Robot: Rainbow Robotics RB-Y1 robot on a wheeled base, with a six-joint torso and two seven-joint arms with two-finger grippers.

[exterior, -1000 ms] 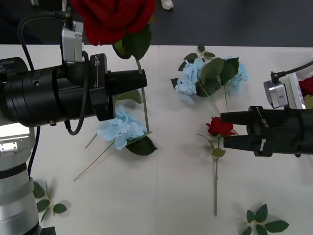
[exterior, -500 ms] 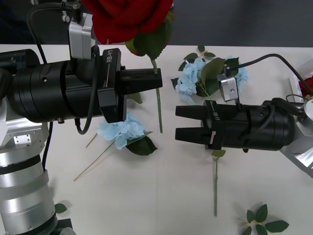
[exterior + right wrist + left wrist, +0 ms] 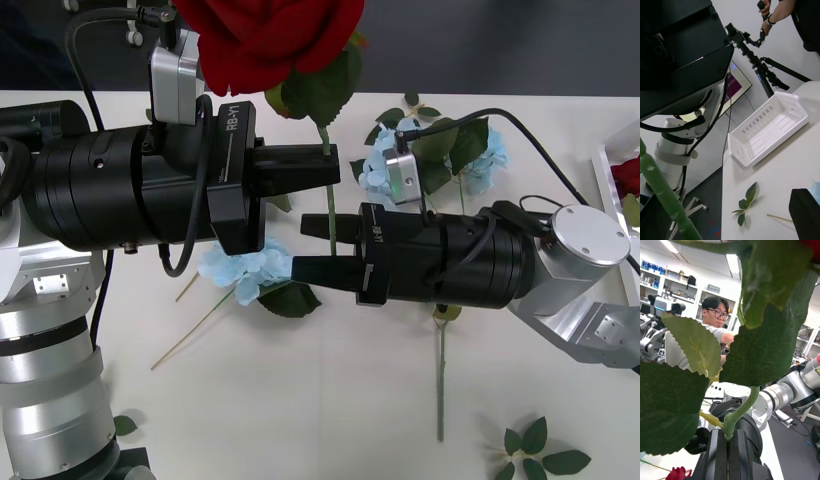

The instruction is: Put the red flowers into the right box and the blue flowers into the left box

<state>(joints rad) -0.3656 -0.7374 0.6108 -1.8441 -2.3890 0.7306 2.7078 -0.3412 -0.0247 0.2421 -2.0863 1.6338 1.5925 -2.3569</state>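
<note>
A red flower (image 3: 270, 35) is lifted above the table, its big bloom close to the front camera. My left gripper (image 3: 325, 165) is shut on its green stem (image 3: 738, 416), just under the leaves. Lower on the same stem (image 3: 662, 191), my right gripper (image 3: 318, 248) is open with one black finger on each side. Blue flowers lie on the table, one (image 3: 250, 268) under the left arm and a cluster (image 3: 385, 165) farther back. The right box (image 3: 603, 175) holds a red flower (image 3: 628, 175). The left box (image 3: 767, 129) sits at the table's edge.
A red rose lies on the table, its bloom hidden under the right arm. Loose leaf sprigs lie at the front right (image 3: 540, 455) and front left (image 3: 120, 425). A person stands in the room behind, away from the table.
My right arm swung left from the table rose, and its open fingers now flank the held stem. My left arm shifted a little to the right with the rose.
</note>
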